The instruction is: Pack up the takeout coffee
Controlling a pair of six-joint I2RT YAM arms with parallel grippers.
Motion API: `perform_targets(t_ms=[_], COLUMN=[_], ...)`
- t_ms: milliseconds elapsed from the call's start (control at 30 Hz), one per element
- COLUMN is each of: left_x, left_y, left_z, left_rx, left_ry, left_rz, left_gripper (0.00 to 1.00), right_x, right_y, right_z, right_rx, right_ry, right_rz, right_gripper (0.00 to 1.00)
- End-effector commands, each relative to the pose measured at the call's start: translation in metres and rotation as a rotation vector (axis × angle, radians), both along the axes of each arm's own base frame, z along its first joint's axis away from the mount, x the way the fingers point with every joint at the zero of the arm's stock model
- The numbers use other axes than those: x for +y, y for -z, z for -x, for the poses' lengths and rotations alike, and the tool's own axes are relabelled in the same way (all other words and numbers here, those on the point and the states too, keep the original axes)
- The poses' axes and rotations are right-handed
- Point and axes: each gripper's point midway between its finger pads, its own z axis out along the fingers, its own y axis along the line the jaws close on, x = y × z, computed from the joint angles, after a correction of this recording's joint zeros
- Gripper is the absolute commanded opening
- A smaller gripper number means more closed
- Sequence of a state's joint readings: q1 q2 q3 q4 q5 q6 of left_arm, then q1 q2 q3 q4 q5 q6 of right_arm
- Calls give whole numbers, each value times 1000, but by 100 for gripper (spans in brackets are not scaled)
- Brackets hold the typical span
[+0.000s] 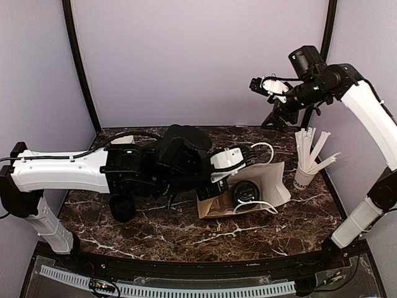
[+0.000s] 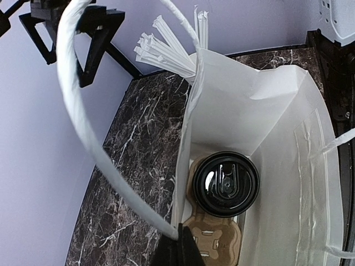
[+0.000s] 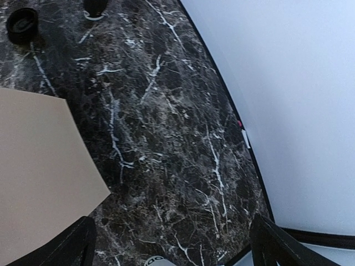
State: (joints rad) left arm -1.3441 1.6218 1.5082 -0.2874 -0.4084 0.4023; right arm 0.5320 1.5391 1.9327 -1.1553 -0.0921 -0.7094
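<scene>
The takeout coffee (image 2: 226, 184), a black cup with a round black lid, sits at the bottom of the paper bag (image 2: 260, 111), brown outside and white inside, on a brown cardboard carrier (image 2: 213, 235). In the top view the lid (image 1: 246, 192) shows through the bag's mouth (image 1: 273, 180). My left gripper (image 2: 178, 248) is shut on the bag's rim at the base of a white handle (image 2: 77, 116); it also shows in the top view (image 1: 213, 186). My right gripper (image 1: 262, 84) is open and empty, high above the table's back right; its fingers (image 3: 77, 244) frame bare marble.
A white cup of white stirrers (image 1: 305, 174) stands just right of the bag, also in the left wrist view (image 2: 166, 50). A black cup (image 1: 122, 208) stands under the left arm. The bag's brown side (image 3: 39, 166) shows in the right wrist view.
</scene>
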Motion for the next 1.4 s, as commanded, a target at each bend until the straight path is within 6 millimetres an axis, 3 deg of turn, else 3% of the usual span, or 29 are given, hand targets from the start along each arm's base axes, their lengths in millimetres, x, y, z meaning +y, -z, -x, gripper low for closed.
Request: perform_targets(t_ms=[0,167,267,333,700,967,1167,1367], left_x=[4,3,1,1,5,4,3,10], left_y=[-19,-20,-14,-12,12,12,8,15], left_z=[7,19,25,28,47,48,36,-4], left_rx=[25,64,79,82,81,82,70,135], left_ry=[-3,39,45,41,40,38,-6,-120], left_rz=[54,83,67,54,-28,-17,9,13], left_gripper=[9,17,38,42,53,53,54,54], right_x=[5,-3,-4,-3,0,0,0,3], right_y=[-10,10,18,20,32,32,30,28], right_z=[57,68,71,73,77,76,71,65], right_rx=[92,128,144,155,199,198,182,175], right_ry=[-161,-161,-164,-171,-196,-197,-186,-168], right_rz=[-93,-63,-55,-56,-53,-47,-43,-57], right_gripper=[97,96,96,96,96,96,97,96])
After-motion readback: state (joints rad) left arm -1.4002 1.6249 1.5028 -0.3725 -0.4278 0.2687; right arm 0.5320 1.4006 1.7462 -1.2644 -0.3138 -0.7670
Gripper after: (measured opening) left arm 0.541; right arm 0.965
